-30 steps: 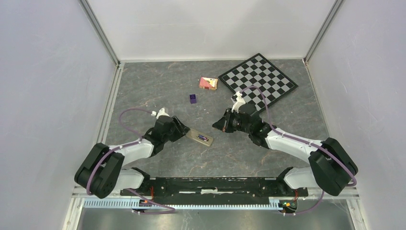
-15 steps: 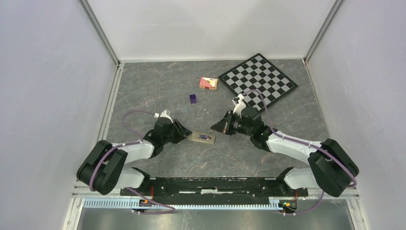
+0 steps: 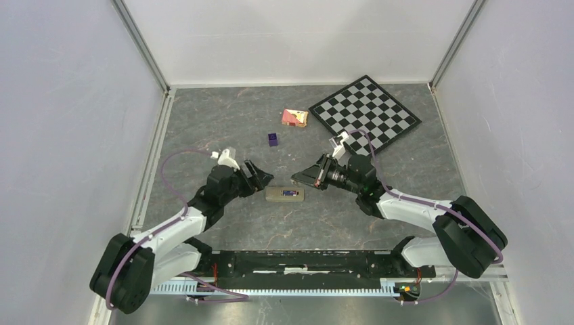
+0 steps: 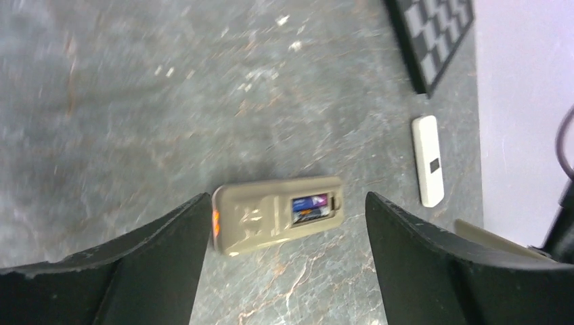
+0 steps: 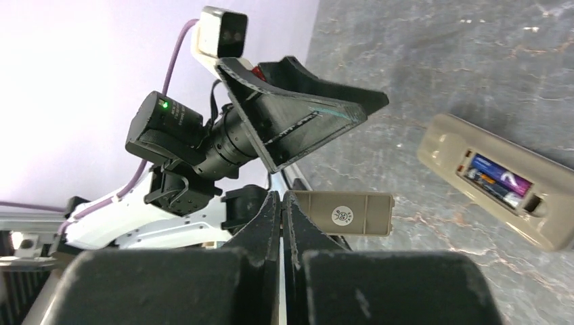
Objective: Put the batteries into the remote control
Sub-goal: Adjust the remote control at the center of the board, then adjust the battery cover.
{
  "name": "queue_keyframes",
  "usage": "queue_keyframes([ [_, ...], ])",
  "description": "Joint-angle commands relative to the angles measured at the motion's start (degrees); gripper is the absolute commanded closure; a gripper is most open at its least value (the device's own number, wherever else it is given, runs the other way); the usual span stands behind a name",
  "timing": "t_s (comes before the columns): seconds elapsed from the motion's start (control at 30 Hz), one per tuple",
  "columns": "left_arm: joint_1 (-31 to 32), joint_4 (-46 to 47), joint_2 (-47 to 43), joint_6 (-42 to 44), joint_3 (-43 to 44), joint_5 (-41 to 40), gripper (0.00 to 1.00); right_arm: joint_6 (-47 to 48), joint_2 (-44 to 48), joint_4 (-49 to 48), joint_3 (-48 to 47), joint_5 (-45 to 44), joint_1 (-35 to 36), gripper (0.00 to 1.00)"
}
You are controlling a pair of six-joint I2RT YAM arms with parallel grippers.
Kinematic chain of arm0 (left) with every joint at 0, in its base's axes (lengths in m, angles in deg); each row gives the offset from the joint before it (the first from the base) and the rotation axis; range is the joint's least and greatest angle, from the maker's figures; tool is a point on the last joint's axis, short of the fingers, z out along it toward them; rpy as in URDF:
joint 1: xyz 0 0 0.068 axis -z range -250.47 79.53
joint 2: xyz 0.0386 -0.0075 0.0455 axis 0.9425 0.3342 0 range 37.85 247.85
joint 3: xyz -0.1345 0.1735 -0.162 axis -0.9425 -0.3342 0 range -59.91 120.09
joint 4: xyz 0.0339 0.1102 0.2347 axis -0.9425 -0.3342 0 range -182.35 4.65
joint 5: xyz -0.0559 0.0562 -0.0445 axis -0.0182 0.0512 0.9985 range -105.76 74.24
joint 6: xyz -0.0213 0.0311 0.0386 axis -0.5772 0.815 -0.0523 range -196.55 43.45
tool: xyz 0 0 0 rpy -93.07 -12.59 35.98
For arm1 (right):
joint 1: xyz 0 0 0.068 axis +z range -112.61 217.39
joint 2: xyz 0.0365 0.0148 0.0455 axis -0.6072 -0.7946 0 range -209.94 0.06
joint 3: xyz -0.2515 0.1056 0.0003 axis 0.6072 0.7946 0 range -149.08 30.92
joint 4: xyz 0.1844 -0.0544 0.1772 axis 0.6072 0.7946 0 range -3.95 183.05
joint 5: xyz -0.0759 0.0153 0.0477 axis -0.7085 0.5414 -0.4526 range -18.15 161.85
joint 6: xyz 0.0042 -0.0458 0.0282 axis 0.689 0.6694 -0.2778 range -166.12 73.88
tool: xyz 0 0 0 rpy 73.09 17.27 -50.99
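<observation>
The olive-grey remote control (image 3: 285,193) lies back up on the table, its battery bay uncovered. Purple-blue batteries (image 4: 309,205) sit in the bay and also show in the right wrist view (image 5: 497,181). My left gripper (image 3: 262,179) is open and empty, raised just left of the remote; in the left wrist view the remote (image 4: 260,217) lies between and beyond its spread fingers. My right gripper (image 3: 298,179) is shut on the edge of the tan battery cover (image 5: 345,214) and holds it above the table, just right of the remote.
A chessboard (image 3: 365,113) lies at the back right. A pink-red box (image 3: 295,118) and a small purple cube (image 3: 272,139) lie behind the remote. A white-backed remote (image 4: 428,160) lies near the chessboard, hidden under my right arm in the top view.
My left gripper has let go of the remote's end, opened and lifted nearly straight up. The remote now lies flat, turned level. My right gripper has shifted slightly left with the cover.
</observation>
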Motion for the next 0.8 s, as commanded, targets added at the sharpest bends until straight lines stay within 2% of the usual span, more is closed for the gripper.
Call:
queue_keyframes([
  [0.0,0.07,5.51,-3.99,15.81,4.66,4.35,0.09,-6.94,0.0,-9.2,-0.66,2.94,-0.45,1.0],
  [0.1,0.07,13.71,-5.01,19.73,3.58,11.94,0.07,-14.16,-0.88,-18.54,0.63,4.45,-0.73,1.0],
  [0.2,0.07,19.32,-5.01,23.0,2.78,18.13,0.04,-19.12,-0.5,-22.77,0.83,4.73,-0.88,1.0],
  [0.3,0.11,24.84,-5.25,27.42,2.45,22.27,0.03,-21.4,1.31,-21.66,0.46,4.54,-1.35,1.0],
  [0.43,0.07,25.55,-2.75,35.67,6.2,32.65,0.03,-22.76,4.59,-17.87,0.37,3.61,-3.05,1.0],
  [0.53,0.07,30.91,0.24,35.15,6.55,41.73,0.05,-22.45,6.62,-14.31,0.22,3.0,-4.72,1.0],
  [0.63,0.71,39.0,4.06,32.65,6.69,44.61,0.06,-22.21,6.74,-13.71,-0.76,4.33,-5.52,1.0],
  [0.7,2.07,46.7,6.53,33.19,6.55,44.99,0.06,-22.65,6.4,-14.61,-1.19,5.28,-5.47,1.0],
  [0.77,3.19,50.26,8.81,34.56,7.37,44.69,0.06,-23.2,6.75,-15.11,-1.05,5.54,-5.49,1.0],
])
